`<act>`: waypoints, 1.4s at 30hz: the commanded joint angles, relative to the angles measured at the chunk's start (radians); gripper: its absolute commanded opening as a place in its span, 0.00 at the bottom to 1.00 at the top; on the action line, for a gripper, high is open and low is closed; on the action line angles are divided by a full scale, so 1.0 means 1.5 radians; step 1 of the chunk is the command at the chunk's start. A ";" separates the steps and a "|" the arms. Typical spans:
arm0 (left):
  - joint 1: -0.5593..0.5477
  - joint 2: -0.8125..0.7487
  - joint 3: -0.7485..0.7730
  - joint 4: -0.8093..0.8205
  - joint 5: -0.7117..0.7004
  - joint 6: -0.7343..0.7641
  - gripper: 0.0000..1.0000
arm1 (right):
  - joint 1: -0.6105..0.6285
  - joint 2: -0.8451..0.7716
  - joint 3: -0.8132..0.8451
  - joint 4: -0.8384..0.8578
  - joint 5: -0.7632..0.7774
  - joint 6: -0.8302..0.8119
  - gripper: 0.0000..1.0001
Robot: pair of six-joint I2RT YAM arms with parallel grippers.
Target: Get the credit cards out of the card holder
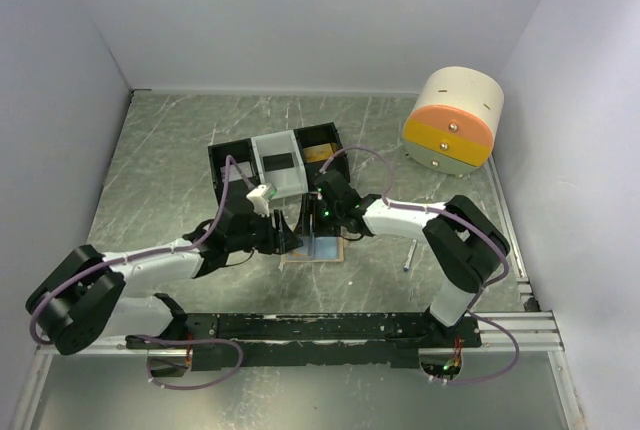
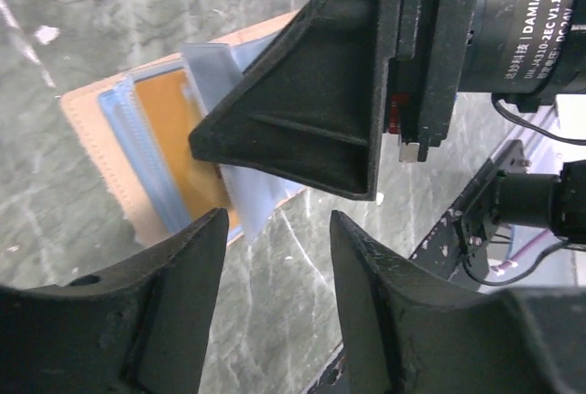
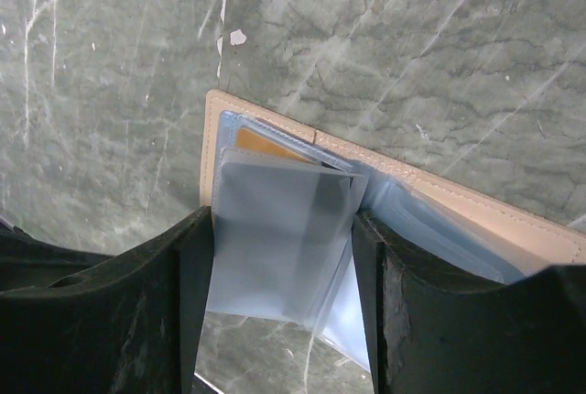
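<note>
The tan card holder lies open on the marble table between my two arms. Its clear plastic sleeves fan up, and an orange card sits in one sleeve on the left half. My right gripper stands over the holder, its fingers closed against both side edges of a raised, slightly bowed clear sleeve. The orange card shows behind that sleeve. My left gripper hovers open just off the holder's near edge, with only bare table between its fingers. One right finger covers the holder's middle.
A black-and-white three-compartment tray stands just behind the grippers. A round cream, orange and green container lies at the back right. A thin silver stick lies right of the holder. White walls close in three sides.
</note>
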 commanded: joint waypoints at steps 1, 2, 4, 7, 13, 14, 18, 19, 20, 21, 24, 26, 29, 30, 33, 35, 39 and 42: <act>0.004 0.042 -0.008 0.120 0.082 -0.011 0.57 | -0.004 -0.004 -0.025 -0.016 -0.014 0.004 0.57; 0.004 0.054 -0.009 0.140 0.091 -0.017 0.54 | -0.005 -0.005 -0.027 -0.016 -0.016 0.004 0.57; 0.004 0.076 -0.006 0.160 0.097 -0.027 0.49 | -0.006 -0.007 -0.028 -0.016 -0.016 0.003 0.57; 0.004 0.103 0.000 0.162 0.093 -0.030 0.43 | -0.009 -0.009 -0.031 -0.014 -0.017 0.005 0.57; 0.004 0.085 -0.001 0.119 0.053 -0.021 0.41 | -0.013 -0.008 -0.030 -0.007 -0.028 0.008 0.56; 0.003 0.075 0.000 0.107 0.042 -0.018 0.46 | -0.012 -0.007 -0.029 -0.007 -0.028 0.008 0.56; 0.003 0.031 -0.007 0.057 -0.014 -0.007 0.60 | -0.012 -0.005 -0.027 -0.008 -0.029 0.009 0.56; 0.003 0.024 -0.007 0.047 -0.025 -0.005 0.62 | -0.013 -0.005 -0.027 -0.008 -0.029 0.009 0.55; 0.003 0.022 -0.005 0.031 -0.035 -0.004 0.64 | -0.014 -0.006 -0.028 -0.009 -0.029 0.009 0.55; 0.003 0.027 -0.003 0.021 -0.039 0.001 0.64 | -0.014 -0.007 -0.029 -0.009 -0.028 0.009 0.55; 0.003 0.059 -0.007 0.047 -0.008 -0.002 0.63 | -0.015 -0.009 -0.036 -0.005 -0.029 0.011 0.55; 0.002 0.075 -0.020 0.100 0.023 -0.015 0.61 | -0.016 -0.008 -0.039 -0.001 -0.033 0.014 0.55; -0.001 0.090 -0.023 0.144 0.038 -0.026 0.60 | -0.015 -0.007 -0.040 0.000 -0.035 0.015 0.55; -0.002 0.093 -0.019 0.144 0.037 -0.025 0.60 | -0.016 -0.008 -0.040 -0.001 -0.035 0.016 0.55; -0.004 0.099 -0.011 0.142 0.037 -0.020 0.57 | -0.017 -0.013 -0.041 -0.003 -0.032 0.015 0.55; -0.004 0.102 -0.011 0.154 0.044 -0.020 0.53 | -0.017 -0.015 -0.040 -0.006 -0.032 0.012 0.55; -0.006 0.119 -0.002 0.169 0.065 -0.019 0.45 | -0.017 -0.016 -0.036 -0.011 -0.034 0.007 0.55; -0.007 0.140 0.009 0.173 0.084 -0.016 0.39 | -0.021 -0.023 -0.030 -0.013 -0.052 0.002 0.55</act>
